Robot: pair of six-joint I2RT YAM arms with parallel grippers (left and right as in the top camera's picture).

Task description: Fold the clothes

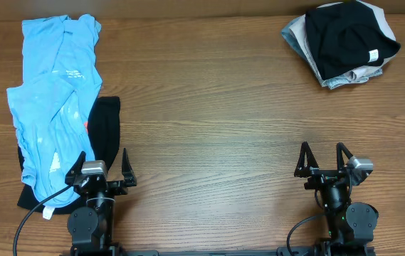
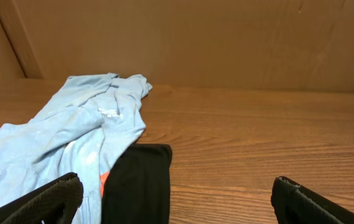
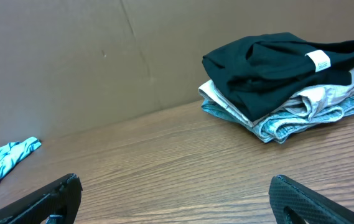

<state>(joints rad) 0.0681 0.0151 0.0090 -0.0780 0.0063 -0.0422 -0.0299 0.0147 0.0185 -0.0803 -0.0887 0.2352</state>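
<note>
A crumpled light blue T-shirt [image 1: 54,99] with white lettering lies along the table's left side, on top of a black garment [image 1: 104,131] that shows beside and below it. Both also show in the left wrist view, the blue shirt [image 2: 71,134] and the black cloth [image 2: 138,183], with an orange-red patch between them. My left gripper [image 1: 102,165] is open and empty at the front left, its left finger over the shirt's lower edge. My right gripper [image 1: 323,158] is open and empty at the front right over bare wood.
A pile of folded clothes [image 1: 344,43], black on top of grey and pale blue pieces, sits at the back right corner; it shows in the right wrist view [image 3: 285,81]. A brown wall [image 2: 195,37] stands behind the wooden table [image 1: 216,121].
</note>
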